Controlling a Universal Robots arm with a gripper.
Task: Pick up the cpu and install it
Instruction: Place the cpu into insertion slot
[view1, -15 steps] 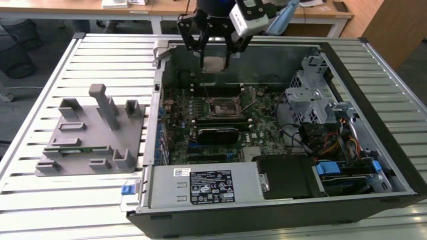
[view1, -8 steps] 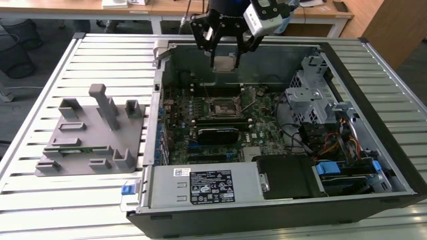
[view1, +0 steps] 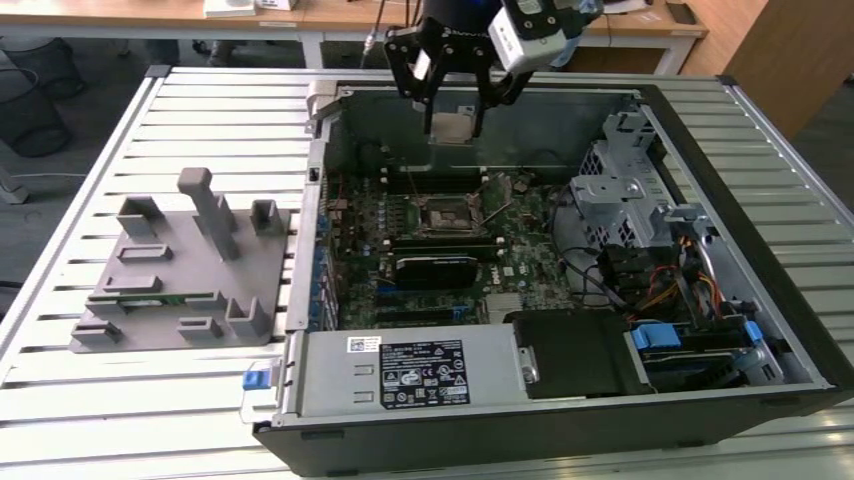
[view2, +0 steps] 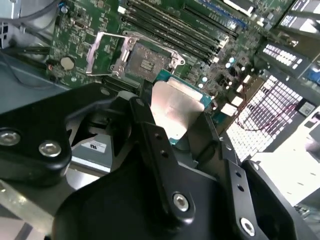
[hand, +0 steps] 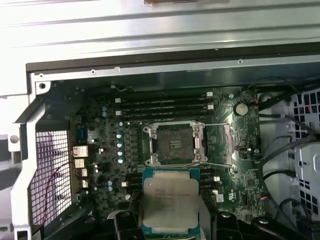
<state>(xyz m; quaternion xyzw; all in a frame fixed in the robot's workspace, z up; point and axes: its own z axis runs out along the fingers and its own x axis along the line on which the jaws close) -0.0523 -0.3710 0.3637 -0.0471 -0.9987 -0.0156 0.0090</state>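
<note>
The cpu (hand: 171, 200), a flat square with a matte silvery metal top and a thin green rim, is pinched at its edges by the black gripper (view1: 454, 128). It is held over the green motherboard (view1: 523, 240), near the open metal-framed socket (hand: 174, 144), inside the case (view1: 534, 445) on the slatted worktop (view1: 200, 120).

The cpu (view1: 454, 124) in the claw (view1: 454, 112) over the case (view1: 310, 250); rack (view1: 187, 270) at the exterior view's left.

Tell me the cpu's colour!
The cpu is silvery with a green rim, clearest in the first wrist view.
</note>
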